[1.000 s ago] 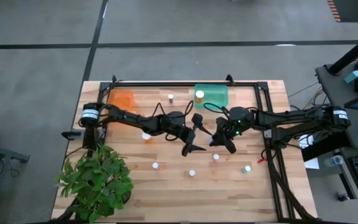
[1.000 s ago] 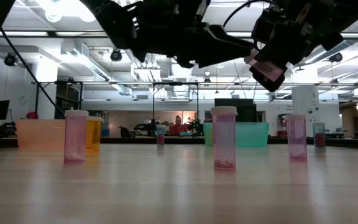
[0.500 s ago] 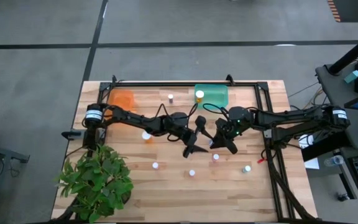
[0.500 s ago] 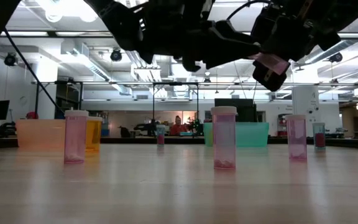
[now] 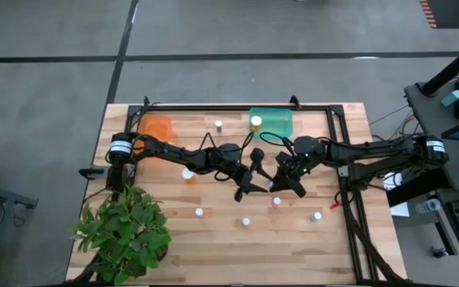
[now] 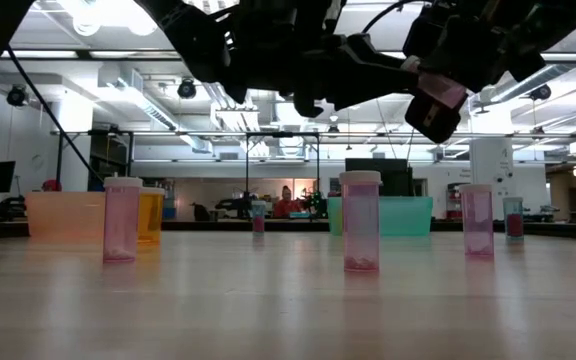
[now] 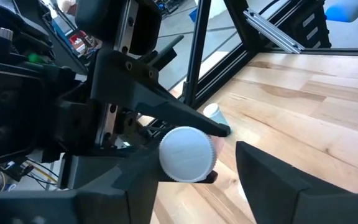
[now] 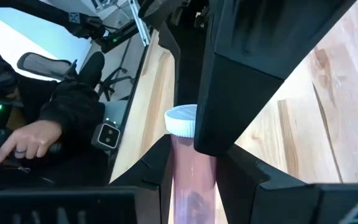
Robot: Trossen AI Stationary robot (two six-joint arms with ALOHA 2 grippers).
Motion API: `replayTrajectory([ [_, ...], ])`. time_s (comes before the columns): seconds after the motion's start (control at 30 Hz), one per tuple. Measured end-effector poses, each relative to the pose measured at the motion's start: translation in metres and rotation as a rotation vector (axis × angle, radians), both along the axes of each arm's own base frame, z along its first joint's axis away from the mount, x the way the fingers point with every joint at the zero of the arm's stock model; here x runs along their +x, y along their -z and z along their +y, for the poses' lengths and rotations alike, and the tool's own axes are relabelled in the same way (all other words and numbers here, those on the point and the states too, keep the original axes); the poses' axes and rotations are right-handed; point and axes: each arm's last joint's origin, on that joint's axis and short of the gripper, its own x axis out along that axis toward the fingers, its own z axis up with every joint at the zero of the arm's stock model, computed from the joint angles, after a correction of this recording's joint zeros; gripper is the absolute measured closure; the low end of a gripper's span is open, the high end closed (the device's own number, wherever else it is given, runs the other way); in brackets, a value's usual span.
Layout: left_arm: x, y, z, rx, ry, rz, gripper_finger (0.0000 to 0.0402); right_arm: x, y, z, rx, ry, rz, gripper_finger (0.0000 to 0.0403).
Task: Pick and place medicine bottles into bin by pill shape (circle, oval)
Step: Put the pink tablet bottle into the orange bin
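My right gripper (image 5: 284, 177) hovers over the table's middle, shut on a medicine bottle (image 8: 188, 180) with a pink body and a white cap (image 7: 187, 154). My left gripper (image 5: 253, 171) faces it, open, one finger on each side of that cap. Several more capped bottles stand upright on the wood, among them (image 5: 199, 212), (image 5: 246, 222), (image 5: 315, 215) and an orange one (image 5: 187, 174). An orange bin (image 5: 158, 127) and a green bin (image 5: 276, 123) sit at the far edge. My right gripper pinches the bottle's pink body (image 8: 190, 186) between its two fingers, with the bottle lying along them. The capped end (image 8: 182, 120) sticks out past the fingertips toward the left gripper. The bottle is lifted clear of the table (image 6: 436, 97). My left gripper: one finger (image 7: 143, 180) is close against the cap; whether it touches, I cannot tell.
A potted plant (image 5: 126, 231) fills the near left corner. A black frame (image 5: 237, 106) runs along the far edge and down the right side. A person's hand (image 8: 23, 143) shows beyond the table in the right wrist view. Bare wood lies along the near edge.
My left gripper's fingers have drawn closer together around the bottle's cap while the arm stayed in place. My right gripper has rolled slightly, tipping the held bottle a little; the bottle stays clear of the table.
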Motion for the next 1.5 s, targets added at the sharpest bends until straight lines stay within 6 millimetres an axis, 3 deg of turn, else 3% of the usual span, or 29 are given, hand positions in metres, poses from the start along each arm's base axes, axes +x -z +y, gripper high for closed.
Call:
replayTrajectory([
  [0.27,0.0003,-0.0023,-0.0001,-0.004,0.007,-0.024,0.0269,-0.0010,0.0018,0.0003,0.009,-0.002,0.024,0.0314],
  [0.57,0.0003,-0.0037,-0.0004,-0.005,0.020,-0.039,0.0298,-0.0014,0.0024,0.0004,0.009,-0.003,0.031,0.0314],
  [0.73,0.0003,-0.0037,-0.0005,-0.009,0.021,-0.038,0.0293,-0.0012,0.0021,0.0003,0.003,-0.005,0.025,0.0314],
  [1.1,0.0003,-0.0041,-0.0006,-0.010,0.023,-0.042,0.0242,-0.0005,0.0012,-0.0001,-0.005,0.004,0.010,0.0314],
  [1.5,-0.0001,-0.0032,-0.0008,-0.008,0.029,-0.041,0.0253,0.0000,0.0003,-0.0001,-0.007,0.003,-0.005,0.0314],
])
